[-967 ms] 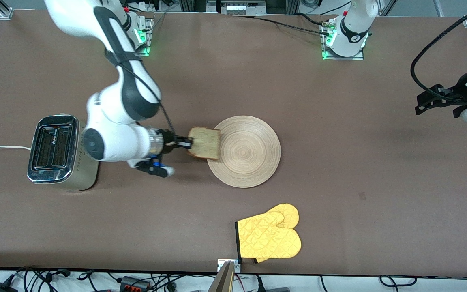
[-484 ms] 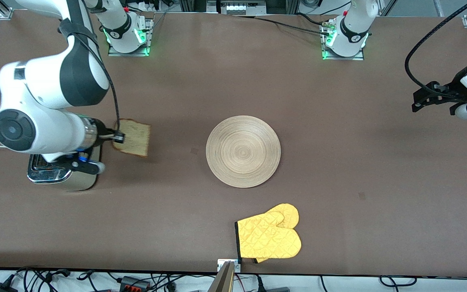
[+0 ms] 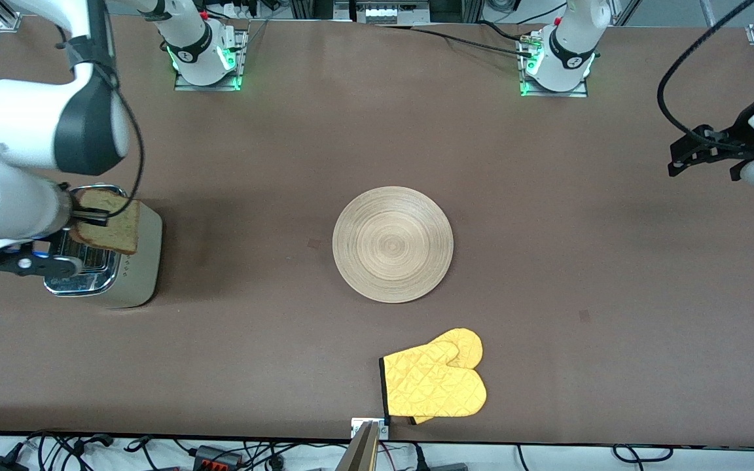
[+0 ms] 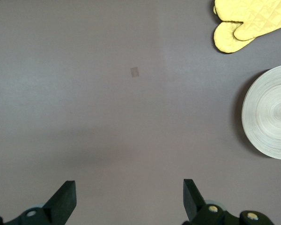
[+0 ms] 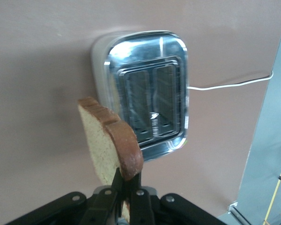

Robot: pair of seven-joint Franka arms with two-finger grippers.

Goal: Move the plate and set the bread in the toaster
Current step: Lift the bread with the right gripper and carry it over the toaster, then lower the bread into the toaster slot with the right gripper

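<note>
Right tool point(image 3: 92, 214) clamped on the bread point(image 3: 110, 221) above the toaster point(image 3: 103, 261); left tool point(image 4: 129, 197) idle, jaws fully apart and empty.

The right tool grips one edge of the bread slice, which hangs in the air over the toaster's chrome top and slots, not yet inserted. The toaster stands at the right arm's end of the bench point(image 3: 272, 144), with its white cord point(image 5: 229, 84) leading off the bench edge. The plate point(image 3: 393, 244) lies bare at mid-bench, well apart from the toaster. A yellow oven mitt point(image 3: 436, 383) lies nearer to the front camera than the plate, close to the bench edge. The left arm waits with its tool over bare bench at its own end.
</note>
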